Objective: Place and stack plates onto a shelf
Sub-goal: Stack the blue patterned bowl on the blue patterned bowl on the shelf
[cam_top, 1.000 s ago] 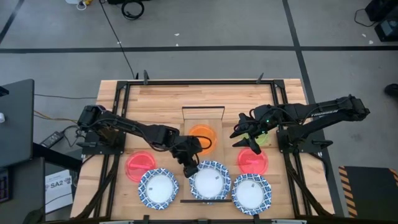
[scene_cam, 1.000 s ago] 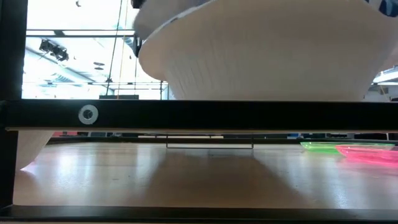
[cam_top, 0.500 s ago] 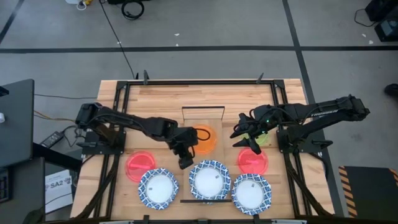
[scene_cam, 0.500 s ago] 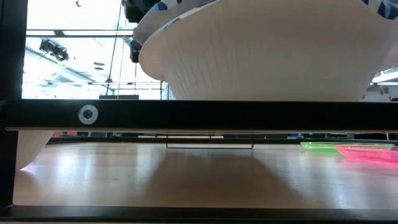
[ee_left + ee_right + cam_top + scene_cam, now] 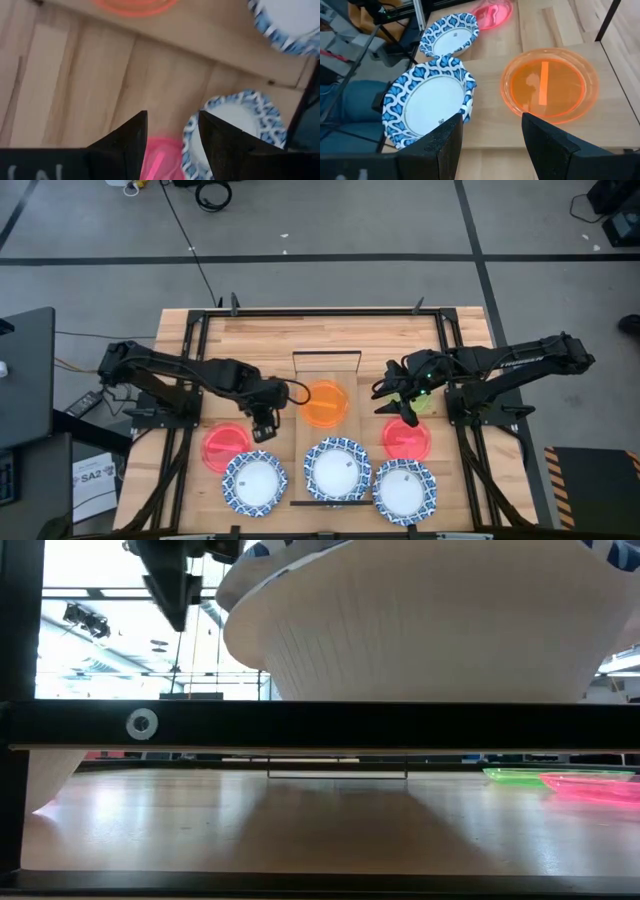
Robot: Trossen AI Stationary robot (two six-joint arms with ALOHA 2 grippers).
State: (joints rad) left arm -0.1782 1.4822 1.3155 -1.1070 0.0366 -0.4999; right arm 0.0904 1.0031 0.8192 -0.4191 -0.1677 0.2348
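The shelf [image 5: 326, 366] runs from the table's middle to its near edge. An orange plate [image 5: 325, 404] lies on its far part and a blue-rimmed white plate [image 5: 338, 469] on its near end. Two more blue-rimmed plates [image 5: 254, 482] [image 5: 404, 489] rest on the table on either side, with red-pink plates [image 5: 224, 447] [image 5: 406, 440] behind them. My left gripper [image 5: 262, 426] hangs open and empty, pointing down, between the left red-pink plate and the orange plate. My right gripper [image 5: 396, 396] hovers open and empty right of the orange plate, over a yellow-green plate [image 5: 425, 403].
Black frame rails [image 5: 190, 380] run along the table's left and right sides. In the low view the shelf's black end rail [image 5: 400, 725] crosses the picture with the plate's white underside [image 5: 430, 630] above it. Bare wood lies at the table's far part [image 5: 320, 330].
My left gripper has drawn away from the left rim of the middle blue-rimmed plate, going up and toward the table's left and far edges, and has tipped steeper downward. The plate stays on the shelf. My right arm has kept still.
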